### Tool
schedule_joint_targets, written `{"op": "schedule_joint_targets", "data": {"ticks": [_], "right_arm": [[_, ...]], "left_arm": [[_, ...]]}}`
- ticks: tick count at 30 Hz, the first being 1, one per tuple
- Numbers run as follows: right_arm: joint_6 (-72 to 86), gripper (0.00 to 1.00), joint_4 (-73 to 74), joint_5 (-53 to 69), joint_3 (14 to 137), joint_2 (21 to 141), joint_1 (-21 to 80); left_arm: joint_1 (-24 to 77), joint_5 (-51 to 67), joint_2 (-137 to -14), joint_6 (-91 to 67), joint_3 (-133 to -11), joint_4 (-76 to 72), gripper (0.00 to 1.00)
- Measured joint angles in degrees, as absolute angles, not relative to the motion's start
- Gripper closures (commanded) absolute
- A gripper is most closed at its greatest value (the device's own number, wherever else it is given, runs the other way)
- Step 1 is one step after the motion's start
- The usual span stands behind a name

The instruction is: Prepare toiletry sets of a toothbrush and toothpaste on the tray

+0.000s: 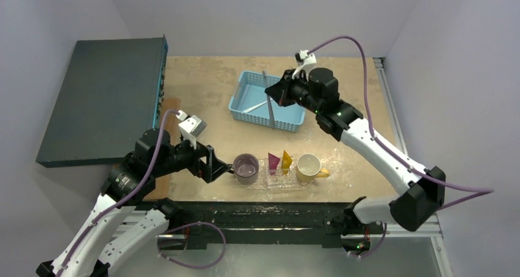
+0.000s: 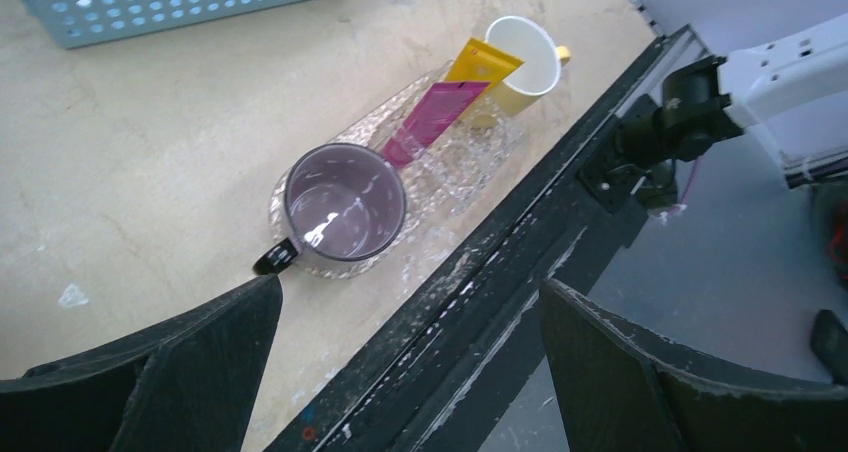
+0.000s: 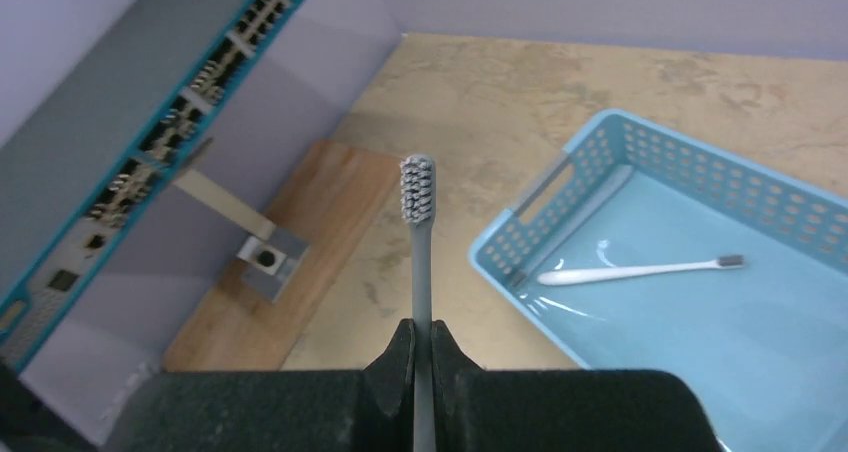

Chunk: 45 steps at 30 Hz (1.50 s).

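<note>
The clear crinkled tray point(image 1: 276, 181) lies near the table's front edge. On it stand a purple mug point(image 1: 246, 168), a magenta tube point(image 1: 273, 162), a yellow-orange tube point(image 1: 286, 161) and a yellow mug point(image 1: 308, 166). My left gripper point(image 1: 224, 165) is open and empty, just left of the purple mug's handle point(image 2: 274, 258). The left wrist view shows the tray point(image 2: 470, 157) and both tubes, magenta point(image 2: 435, 122) and yellow-orange point(image 2: 480, 64). My right gripper point(image 3: 421, 327) is shut on a pale grey toothbrush point(image 3: 420, 232), held over the basket's middle. A second white toothbrush point(image 3: 640, 269) lies in the basket.
A light-blue slatted basket point(image 1: 270, 122) stands behind the tray. A dark network switch point(image 1: 104, 99) fills the far left, with a wooden board point(image 3: 300, 262) beside it. The table's black front rail point(image 2: 520, 272) runs under my left gripper.
</note>
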<state>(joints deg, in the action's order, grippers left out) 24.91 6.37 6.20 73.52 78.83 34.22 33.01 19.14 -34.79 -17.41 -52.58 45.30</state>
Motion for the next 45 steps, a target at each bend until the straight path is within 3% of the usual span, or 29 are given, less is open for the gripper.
{"op": "schedule_joint_targets", "data": {"ticks": [14, 28, 37, 45], "right_arm": [[39.4, 1.00, -10.4, 20.6, 57.8, 65.2, 38.8], [51.6, 1.00, -28.0, 12.6, 48.7, 59.3, 52.5], [56.1, 1.00, -35.5, 7.8, 47.5, 64.3, 57.4], [56.3, 1.00, -39.6, 3.9, 47.5, 67.1, 60.1]], "left_arm": [[33.0, 31.4, -34.5, -28.6, -50.7, 31.9, 0.00], [33.0, 37.7, -34.9, -39.0, -45.1, 18.7, 0.07], [33.0, 42.3, -34.9, -45.1, -41.7, 10.1, 0.26], [33.0, 45.9, -33.3, -48.6, -40.6, 5.3, 0.57]]}}
